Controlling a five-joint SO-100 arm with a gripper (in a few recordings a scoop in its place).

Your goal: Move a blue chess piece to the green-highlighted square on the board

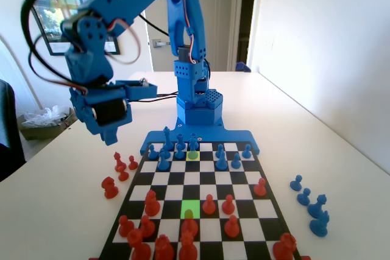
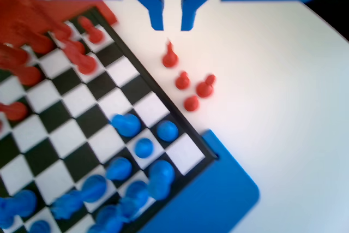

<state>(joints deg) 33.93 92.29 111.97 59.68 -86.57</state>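
Several small blue pawns stand in the rows nearest the arm's base; one blue chess piece (image 1: 193, 144) stands at the yellow-green cell (image 1: 193, 156). The green-highlighted square (image 1: 191, 207) lies mid-board toward the camera, with a red piece (image 1: 189, 226) just in front of it. My gripper (image 1: 111, 133) hangs low over the table, left of the board (image 1: 244, 193) in the fixed view. From the wrist, the gripper (image 2: 172, 23) has its jaws a narrow gap apart with nothing between them, above loose red pieces (image 2: 170, 58) beside the board (image 2: 82, 102). Blue pawns (image 2: 166, 130) sit below.
Several red pieces (image 1: 119, 165) lie off the board on the left in the fixed view, and several blue ones (image 1: 311, 202) on the right. Red pieces crowd the board's near rows. The board's black rim (image 2: 218, 189) adjoins the arm's base (image 1: 198, 105).
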